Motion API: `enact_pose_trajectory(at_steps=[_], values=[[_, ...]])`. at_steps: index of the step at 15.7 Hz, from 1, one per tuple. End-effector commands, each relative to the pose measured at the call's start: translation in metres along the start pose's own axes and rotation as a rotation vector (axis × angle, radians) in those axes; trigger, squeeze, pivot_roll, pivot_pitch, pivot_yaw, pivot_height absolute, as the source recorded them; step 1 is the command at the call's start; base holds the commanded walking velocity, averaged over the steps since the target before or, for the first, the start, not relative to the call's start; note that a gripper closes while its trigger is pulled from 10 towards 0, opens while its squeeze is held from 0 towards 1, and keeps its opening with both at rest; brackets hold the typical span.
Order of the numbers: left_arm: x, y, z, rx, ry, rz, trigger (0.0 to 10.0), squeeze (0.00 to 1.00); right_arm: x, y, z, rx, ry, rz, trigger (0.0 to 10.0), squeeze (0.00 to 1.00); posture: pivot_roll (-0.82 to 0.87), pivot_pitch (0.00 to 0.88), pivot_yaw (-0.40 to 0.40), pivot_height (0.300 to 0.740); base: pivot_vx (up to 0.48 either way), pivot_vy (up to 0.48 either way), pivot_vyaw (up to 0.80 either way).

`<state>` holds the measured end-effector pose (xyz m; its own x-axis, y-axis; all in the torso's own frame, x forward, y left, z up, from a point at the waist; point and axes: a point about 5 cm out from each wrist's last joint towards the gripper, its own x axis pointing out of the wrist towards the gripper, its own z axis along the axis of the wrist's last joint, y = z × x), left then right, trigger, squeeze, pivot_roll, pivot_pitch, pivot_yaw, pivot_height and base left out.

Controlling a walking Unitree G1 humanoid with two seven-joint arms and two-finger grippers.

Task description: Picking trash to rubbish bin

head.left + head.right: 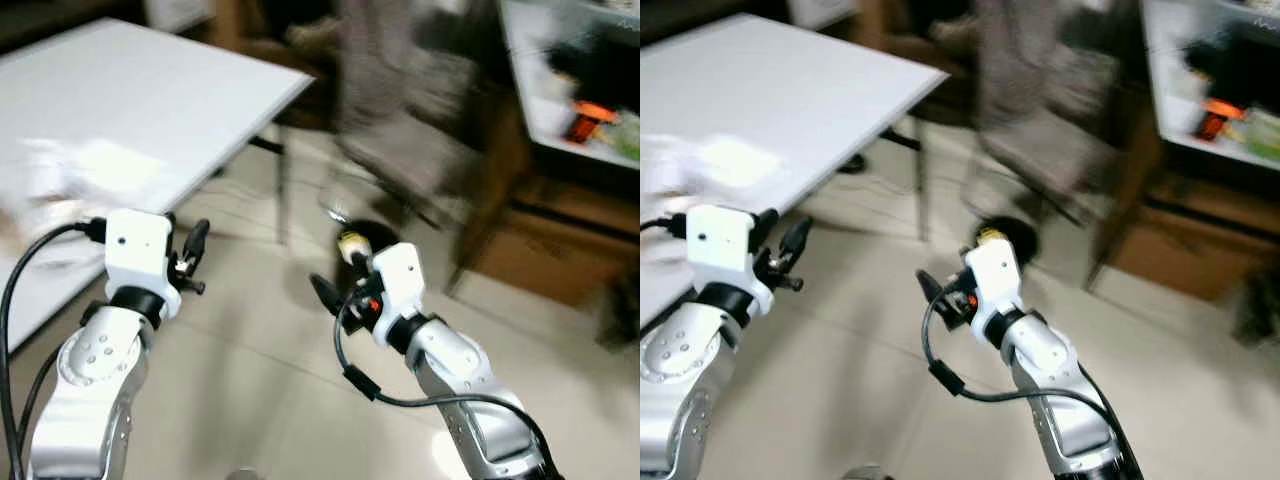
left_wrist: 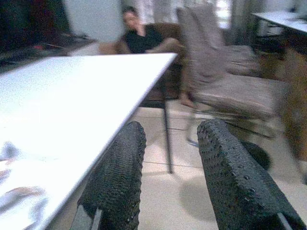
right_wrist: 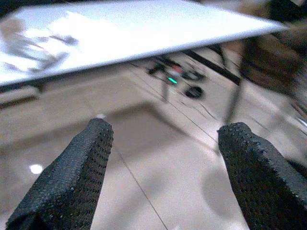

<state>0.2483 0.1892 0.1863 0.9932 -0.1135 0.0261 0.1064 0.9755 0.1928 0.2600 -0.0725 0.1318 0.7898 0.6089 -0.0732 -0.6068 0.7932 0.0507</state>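
Note:
Blurred, crumpled pale trash (image 1: 62, 185) lies on the near left part of the white table (image 1: 150, 90); it also appears as wrappers (image 3: 36, 44) on the tabletop in the right wrist view. My left gripper (image 1: 194, 256) is raised beside the table's edge, open, with nothing between its black fingers (image 2: 120, 167). My right gripper (image 1: 338, 272) hovers over the tiled floor in the middle, wide open and empty, its fingers (image 3: 79, 163) spread far apart. Neither gripper touches the trash.
A grey upholstered chair (image 1: 400, 110) stands ahead, with a dark round object (image 1: 372, 236) on the floor beneath it. A shelf with items (image 1: 580, 100) and a cardboard box (image 1: 555, 255) are at right. A person (image 2: 141, 36) sits on a sofa behind the table.

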Motion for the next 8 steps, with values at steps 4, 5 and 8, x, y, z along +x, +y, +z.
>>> enact_pose_trajectory(at_steps=[4, 5, 8], values=[[-0.002, 0.0007, 0.0093, 0.022, -0.03, 0.015, 10.0, 0.0, 0.0013, -0.0006, 0.0008, -0.017, -0.001, 0.042, 10.0, 0.0, 0.04, 0.049, -0.071, 0.74, 0.346, 0.0, 0.8], [-0.0026, 0.0014, 0.0097, 0.025, -0.031, 0.02, 10.0, 0.0, 0.0021, 0.0005, 0.0004, -0.017, 0.0, 0.053, 10.0, 0.0, 0.04, 0.048, -0.076, 0.74, 0.364, 0.0, 0.8], [-0.0072, 0.004, 0.0085, 0.041, -0.016, 0.04, 10.0, 0.0, 0.0076, 0.0026, -0.0004, -0.022, -0.001, 0.076, 10.0, 0.0, 0.06, 0.05, -0.086, 0.74, 0.369, 0.0, 0.8]])
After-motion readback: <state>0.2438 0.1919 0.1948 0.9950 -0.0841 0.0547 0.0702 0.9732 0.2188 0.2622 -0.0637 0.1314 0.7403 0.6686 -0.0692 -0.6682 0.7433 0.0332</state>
